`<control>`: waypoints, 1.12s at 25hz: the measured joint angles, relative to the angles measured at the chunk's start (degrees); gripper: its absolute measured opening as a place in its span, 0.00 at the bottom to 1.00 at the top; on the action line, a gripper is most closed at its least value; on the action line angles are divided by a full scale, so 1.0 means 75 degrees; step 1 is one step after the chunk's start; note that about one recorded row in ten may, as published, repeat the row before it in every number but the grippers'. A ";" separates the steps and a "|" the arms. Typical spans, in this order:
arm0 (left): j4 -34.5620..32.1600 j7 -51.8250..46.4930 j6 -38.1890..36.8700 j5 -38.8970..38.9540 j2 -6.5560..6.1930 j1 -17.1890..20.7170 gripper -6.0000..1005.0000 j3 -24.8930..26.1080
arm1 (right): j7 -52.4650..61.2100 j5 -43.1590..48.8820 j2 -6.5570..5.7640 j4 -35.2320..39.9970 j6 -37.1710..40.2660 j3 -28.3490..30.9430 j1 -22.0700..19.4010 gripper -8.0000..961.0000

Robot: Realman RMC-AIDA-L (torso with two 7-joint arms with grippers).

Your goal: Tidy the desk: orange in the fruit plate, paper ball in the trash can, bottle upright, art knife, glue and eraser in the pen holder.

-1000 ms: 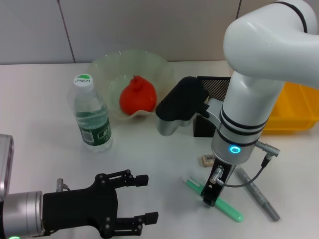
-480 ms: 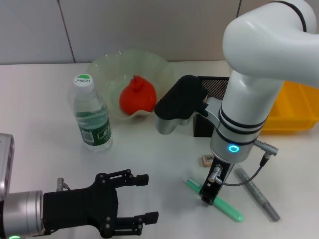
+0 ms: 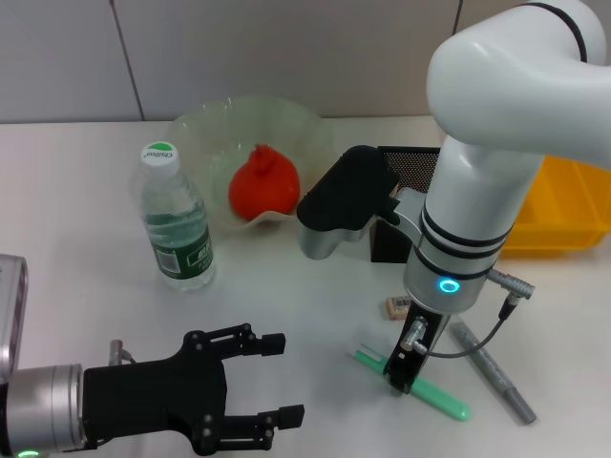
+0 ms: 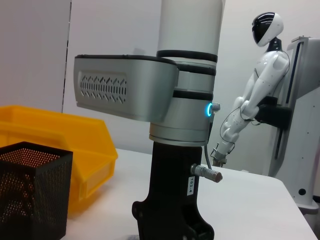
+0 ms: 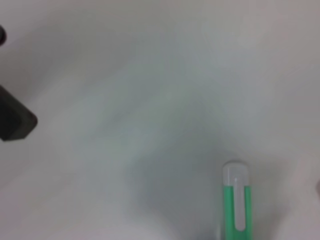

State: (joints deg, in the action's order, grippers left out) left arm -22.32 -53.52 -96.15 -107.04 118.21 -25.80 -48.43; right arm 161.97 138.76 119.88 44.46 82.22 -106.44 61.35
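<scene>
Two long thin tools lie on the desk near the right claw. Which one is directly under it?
The green tool is under the right claw. The grey tool lies apart, toward the robot's right, untouched.

A white table [image 3: 76, 191] fills the view. Behind it runs a grey panelled wall [image 3: 286, 48]. A small white humanoid figure [image 4: 250, 95], perhaps a model, stands beyond.

Even, bright overhead light fills the head view, and the white table [image 3: 86, 191] shows only soft, short shadows beside the bottle [image 3: 177, 221] and under the right arm [image 3: 477, 191]. A cyan ring light [image 3: 449, 285] glows on that arm. The left wrist view is sharp. The right wrist view is out of focus: the green pen [image 5: 235, 202] looks smeared on a hazy grey surface.
</scene>
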 joint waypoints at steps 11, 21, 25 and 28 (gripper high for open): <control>0.0000 -0.0011 -0.0003 -0.0005 0.0000 -0.0018 0.79 0.0000 | -0.0033 0.0012 0.0000 -0.0049 -0.0010 0.0000 0.0013 0.23; 0.0000 -0.0024 -0.0009 0.0008 0.0001 -0.0027 0.79 0.0003 | -0.0092 0.0000 0.0000 -0.0121 -0.0069 0.0000 0.0067 0.27; 0.0000 -0.0023 -0.0009 0.0006 0.0000 -0.0029 0.79 0.0011 | -0.0106 -0.0004 0.0000 -0.0115 -0.0110 0.0000 0.0070 0.28; 0.0000 -0.0022 -0.0009 -0.0001 0.0000 -0.0029 0.79 0.0022 | -0.0114 -0.0012 0.0000 -0.0116 -0.0113 -0.0002 0.0070 0.28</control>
State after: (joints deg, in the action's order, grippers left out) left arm -22.33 -53.69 -96.21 -107.05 118.21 -26.02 -48.26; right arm 161.12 138.67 119.88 43.59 81.38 -106.45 61.88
